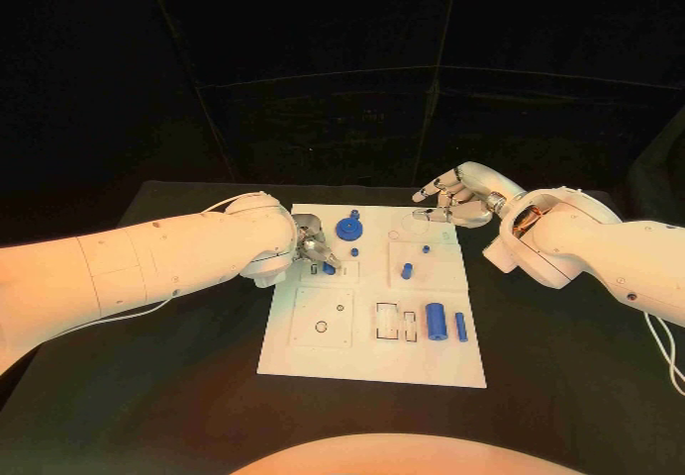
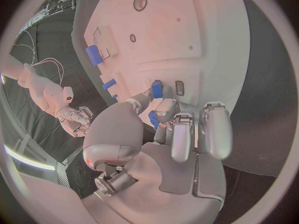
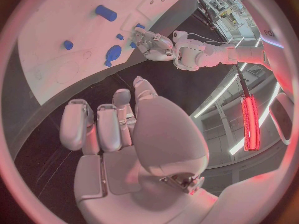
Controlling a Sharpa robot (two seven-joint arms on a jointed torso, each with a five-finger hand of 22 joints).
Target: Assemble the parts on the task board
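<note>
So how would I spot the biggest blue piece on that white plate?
Find the task board mid-table, then its near right corner. Two blue cylinders lie side by side there; the big blue cylinder is the thicker, left one, beside a slimmer cylinder.

No legible text, label, brand, number or sign appeared on the task board (image 1: 374,351), the parts, the hands or the table (image 1: 171,396).
</note>
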